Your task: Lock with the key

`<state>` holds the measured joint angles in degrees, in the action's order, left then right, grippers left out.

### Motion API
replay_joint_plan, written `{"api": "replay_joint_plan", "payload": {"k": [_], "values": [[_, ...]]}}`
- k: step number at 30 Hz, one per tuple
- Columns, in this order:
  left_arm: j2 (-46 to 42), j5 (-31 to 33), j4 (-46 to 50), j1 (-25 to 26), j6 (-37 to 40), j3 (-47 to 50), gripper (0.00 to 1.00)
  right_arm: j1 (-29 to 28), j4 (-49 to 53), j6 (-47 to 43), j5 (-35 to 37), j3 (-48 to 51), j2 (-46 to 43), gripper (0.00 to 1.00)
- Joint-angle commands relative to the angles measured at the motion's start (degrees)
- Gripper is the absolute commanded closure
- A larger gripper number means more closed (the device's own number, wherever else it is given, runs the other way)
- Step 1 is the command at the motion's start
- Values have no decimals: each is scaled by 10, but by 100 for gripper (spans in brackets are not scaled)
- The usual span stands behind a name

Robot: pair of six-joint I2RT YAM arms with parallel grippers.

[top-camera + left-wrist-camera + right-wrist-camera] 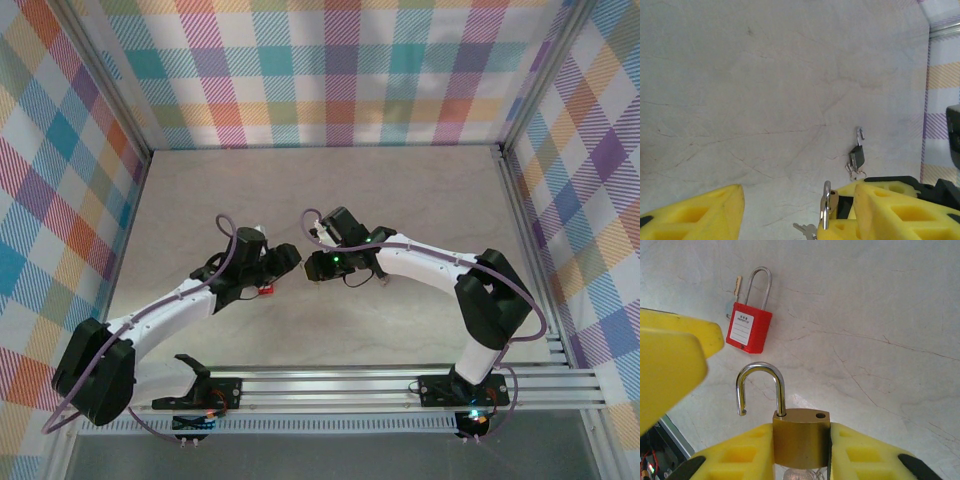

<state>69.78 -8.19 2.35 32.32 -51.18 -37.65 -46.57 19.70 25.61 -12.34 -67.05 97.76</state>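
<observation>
- Right wrist view: grips brass lock (801, 439) by its sides in right claw (801, 429); shackle upright, swung open.
- Shows red lock (748, 327) flat on table (880, 300) beyond, apart from brass lock.
- Left wrist view: holds left claw (800, 215) partly wide, nothing clamped; key (804, 230) low between its fingers, beside brass lock.
- Notes small dark lock (857, 156) farther off on table.

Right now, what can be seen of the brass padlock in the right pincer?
The brass padlock has a brass-coloured body and a silver shackle. It is unlocked: the shackle stands swung out, its free end off to the left, leaving one hole in the body's top empty. It sits shackle-forward, clamped by its sides between the yellow fingers of the right pincer.
</observation>
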Motion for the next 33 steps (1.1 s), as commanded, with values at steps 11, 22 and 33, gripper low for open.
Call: {"api": "replay_joint_plan", "payload": {"k": [11, 22, 33], "values": [[33, -16, -50, 19, -14, 0, 55, -5, -19, -8, -19, 9, -17, 74], [42, -18, -63, 22, -21, 2, 67, -5, -29, -3, -30, 14, -18, 74], [45, -17, -71, 23, -26, 3, 77, -5, -42, 0, -39, 22, -20, 75]]}}
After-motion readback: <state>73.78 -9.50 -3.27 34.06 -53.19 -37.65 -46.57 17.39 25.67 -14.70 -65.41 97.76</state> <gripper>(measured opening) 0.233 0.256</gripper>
